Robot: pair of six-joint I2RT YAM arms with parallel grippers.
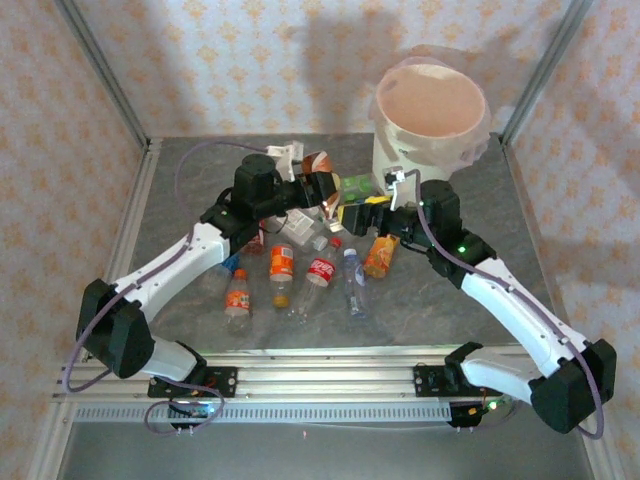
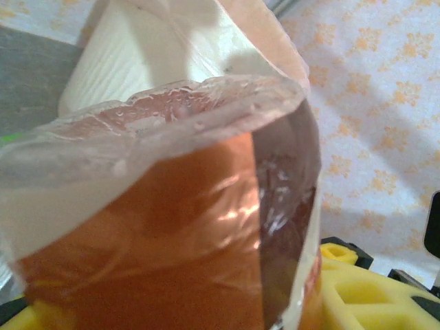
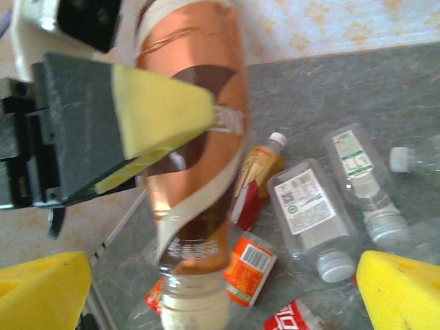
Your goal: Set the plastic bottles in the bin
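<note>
transfer step, by my reading: left tool (image 1: 316, 188) is clamped on a copper-brown plastic bottle with a brown-and-white label (image 3: 206, 103), held above the pile. the round white plastic bin with a pinkish liner (image 1: 420, 150) sits at two o'clock from it. right tool (image 1: 362, 213) gapes wide, holding nothing. next i'd close the right tool on the bottle, then release the left. count: one bin, one bottle held, and roughly nine loose plastic bottles (image 1: 318, 275) on the grey counter (image 1: 500, 220), some hidden.

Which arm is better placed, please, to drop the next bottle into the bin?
Right. The left pincer grips the brown bottle, raised; the right pincer, nearer the bin, is open and empty.
</note>
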